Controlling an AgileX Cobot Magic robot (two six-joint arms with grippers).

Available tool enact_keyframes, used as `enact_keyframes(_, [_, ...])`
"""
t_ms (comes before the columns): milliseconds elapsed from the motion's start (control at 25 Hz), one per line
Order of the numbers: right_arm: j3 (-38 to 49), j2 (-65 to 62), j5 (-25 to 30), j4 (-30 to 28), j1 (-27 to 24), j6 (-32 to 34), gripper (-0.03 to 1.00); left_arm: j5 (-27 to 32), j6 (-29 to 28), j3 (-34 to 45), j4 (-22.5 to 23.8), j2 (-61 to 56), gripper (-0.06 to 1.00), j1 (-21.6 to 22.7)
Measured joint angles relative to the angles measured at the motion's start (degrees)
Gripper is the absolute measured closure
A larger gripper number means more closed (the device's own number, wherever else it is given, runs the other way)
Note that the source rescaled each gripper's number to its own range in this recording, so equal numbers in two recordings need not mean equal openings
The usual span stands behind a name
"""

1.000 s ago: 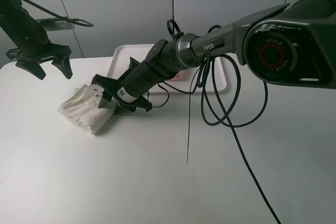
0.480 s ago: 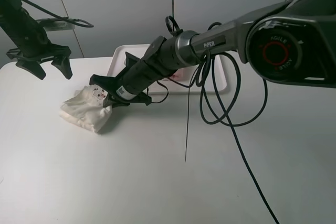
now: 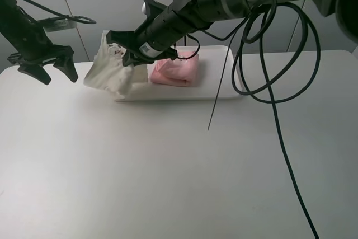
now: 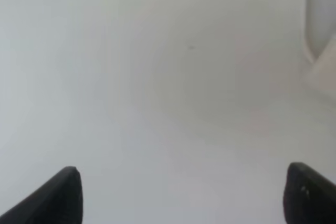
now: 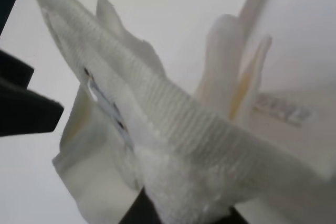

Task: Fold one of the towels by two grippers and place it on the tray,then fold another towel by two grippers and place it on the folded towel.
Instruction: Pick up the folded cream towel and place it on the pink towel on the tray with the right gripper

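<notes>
- Towels: two (one pale pink towel (image 3: pixel 174 71), one cream-white towel (image 3: pixel 110 74))
- Tray: one white tray (image 3: pixel 224 90)
- Grippers: two (left gripper (image 3: pixel 49 66), right gripper (image 3: pixel 124 50))

The tray (image 3: pixel 221 94) has its left end hidden behind the hanging cream-white towel (image 3: pixel 109 74). The left wrist view is blurred, showing only the left end effector's fingertips (image 4: pixel 60 198), cut off at the bottom edge.

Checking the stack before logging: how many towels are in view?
2. The pale pink terry towel lies folded on the white plastic tray; the cream-white terry towel hangs from the right gripper over the tray's left end.
</notes>
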Motion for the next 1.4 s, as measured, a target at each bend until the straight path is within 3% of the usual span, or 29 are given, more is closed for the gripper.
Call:
enact_keyframes(240, [-1.3,0.0,0.5,0.9,-4.7,0.0,0.90,0.1,1.0,0.0,-1.1,0.0,-0.04,0.0])
enact_keyframes(640, [-9.8,-0.1,1.6,2.1,-8.5,0.0,0.90,-0.5,1.5,0.0,-1.1,0.0,-0.04,0.0])
enact_keyframes(1120, [-9.8,5.7,12.2,3.4,-15.5,1.9,0.90,-0.5,1.5,0.0,-1.1,0.0,-0.04,0.0])
enact_keyframes(1400, [-9.8,9.8,9.0,-0.2,-15.6,2.0,0.90,-0.5,1.6,0.0,-1.1,0.0,-0.04,0.0])
